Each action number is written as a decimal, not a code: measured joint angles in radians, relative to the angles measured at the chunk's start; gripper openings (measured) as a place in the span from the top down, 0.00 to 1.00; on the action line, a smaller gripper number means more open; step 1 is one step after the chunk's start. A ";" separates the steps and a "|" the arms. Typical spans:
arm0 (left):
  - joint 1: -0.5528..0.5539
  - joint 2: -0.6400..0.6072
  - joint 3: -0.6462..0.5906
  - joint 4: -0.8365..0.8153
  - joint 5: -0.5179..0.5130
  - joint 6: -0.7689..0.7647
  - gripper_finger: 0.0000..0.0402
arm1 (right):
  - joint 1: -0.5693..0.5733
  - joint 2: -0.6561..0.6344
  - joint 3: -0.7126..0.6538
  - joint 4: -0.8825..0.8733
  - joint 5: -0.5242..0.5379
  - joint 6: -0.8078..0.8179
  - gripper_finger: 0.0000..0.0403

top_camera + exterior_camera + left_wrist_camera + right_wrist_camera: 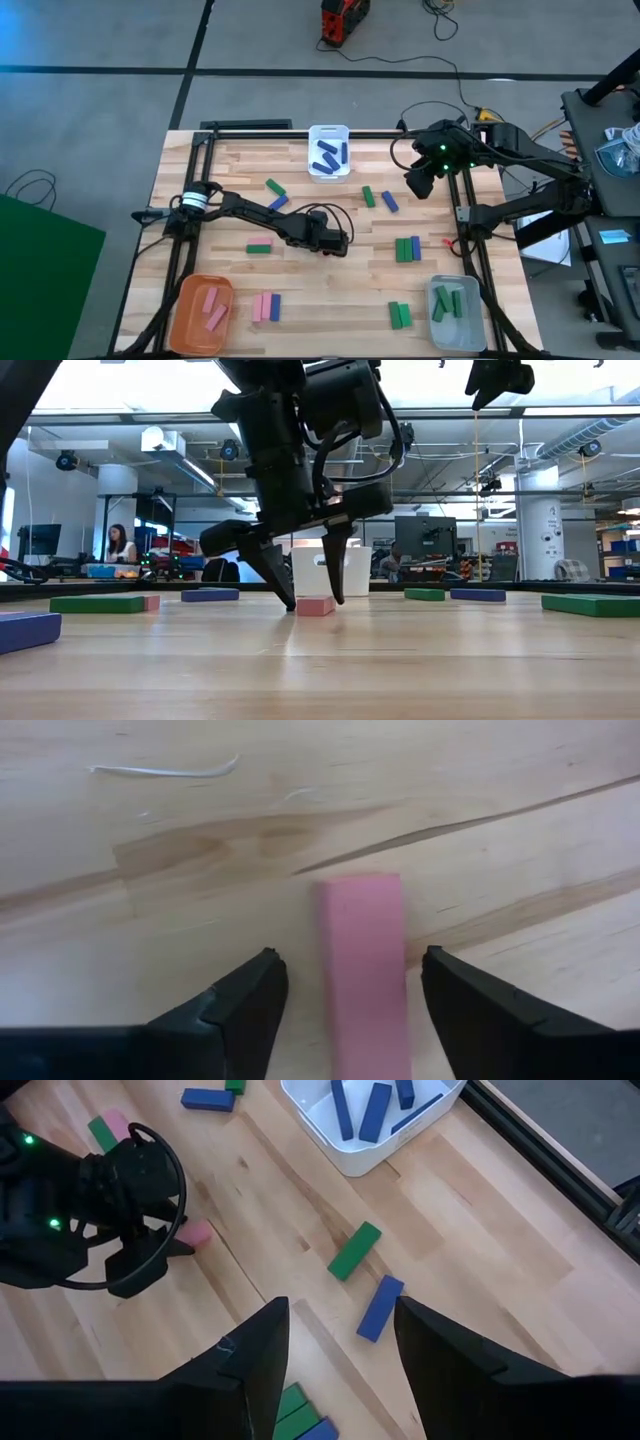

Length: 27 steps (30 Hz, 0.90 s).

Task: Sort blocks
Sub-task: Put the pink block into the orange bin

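A pink block [365,970] lies flat on the wooden table [300,290] near its middle. My left gripper [352,970] is low over it, open, with one finger on each side of the block and a gap on both sides; the low view shows its fingertips [291,603] close to the tabletop beside the block [315,606]. My right gripper [335,1330] hangs open and empty high above the table's far right part [420,183]. Loose green [259,248] and blue [389,202] blocks lie flat around the table.
A white bin [311,170] with blue blocks stands at the far edge. An orange bin [190,338] with pink blocks is near left, and a grey bin [438,335] with green blocks is near right. Loose blocks lie in small groups [407,248], [265,307].
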 joint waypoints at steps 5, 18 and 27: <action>0.001 0.001 -0.001 -0.023 0.002 0.000 0.67 | 0.000 0.000 0.000 0.000 0.000 0.000 0.59; 0.001 -0.019 -0.002 -0.019 0.021 0.013 0.80 | 0.000 0.000 0.000 0.000 0.000 -0.008 0.60; 0.001 -0.037 0.163 -0.238 0.087 0.124 0.79 | 0.000 0.000 0.000 0.000 0.000 -0.028 0.60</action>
